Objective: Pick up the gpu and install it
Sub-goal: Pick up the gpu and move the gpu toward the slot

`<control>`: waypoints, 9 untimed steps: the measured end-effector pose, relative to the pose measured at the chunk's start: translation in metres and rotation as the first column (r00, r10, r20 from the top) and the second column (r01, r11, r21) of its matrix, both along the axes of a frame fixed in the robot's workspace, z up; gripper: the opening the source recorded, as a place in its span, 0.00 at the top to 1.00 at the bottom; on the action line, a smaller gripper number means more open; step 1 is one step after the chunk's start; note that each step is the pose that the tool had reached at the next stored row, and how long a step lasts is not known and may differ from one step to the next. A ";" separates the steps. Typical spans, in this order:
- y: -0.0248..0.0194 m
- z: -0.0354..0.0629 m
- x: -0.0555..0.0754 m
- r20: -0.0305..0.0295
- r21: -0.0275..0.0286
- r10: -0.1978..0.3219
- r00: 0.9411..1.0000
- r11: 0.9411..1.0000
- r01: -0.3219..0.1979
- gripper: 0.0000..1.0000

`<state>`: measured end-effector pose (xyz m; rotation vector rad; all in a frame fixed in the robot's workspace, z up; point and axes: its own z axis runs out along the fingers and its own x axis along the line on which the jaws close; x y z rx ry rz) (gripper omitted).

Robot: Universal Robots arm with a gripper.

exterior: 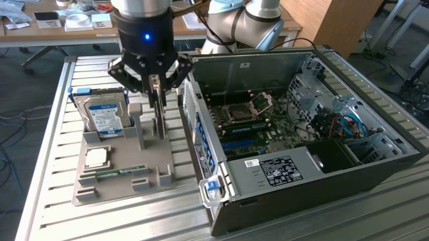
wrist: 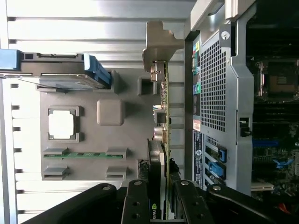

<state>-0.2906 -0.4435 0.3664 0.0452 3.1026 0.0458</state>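
Right now you are at the pick-up step. The open computer case (exterior: 288, 201) sits on the exterior view's right, its motherboard slots exposed. Just beside it, over the grey holder tray (exterior: 150, 150), the gpu (wrist: 162, 135) stands on edge. The gripper (exterior: 157, 93) is above it, and its fingers (wrist: 136, 200) are clamped on the card's two faces. Whether the card has cleared the tray you cannot tell. My judgement: moving it calls for keeping it upright and square to a slot.
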 end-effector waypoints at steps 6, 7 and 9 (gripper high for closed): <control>0.0000 0.0240 0.000 0.003 0.000 0.000 1.000 1.000 0.000 0.73; 0.0000 0.0278 0.000 0.003 0.000 0.000 1.000 1.000 0.000 0.73; 0.0000 0.0344 0.000 0.004 0.000 0.000 1.000 1.000 0.000 0.73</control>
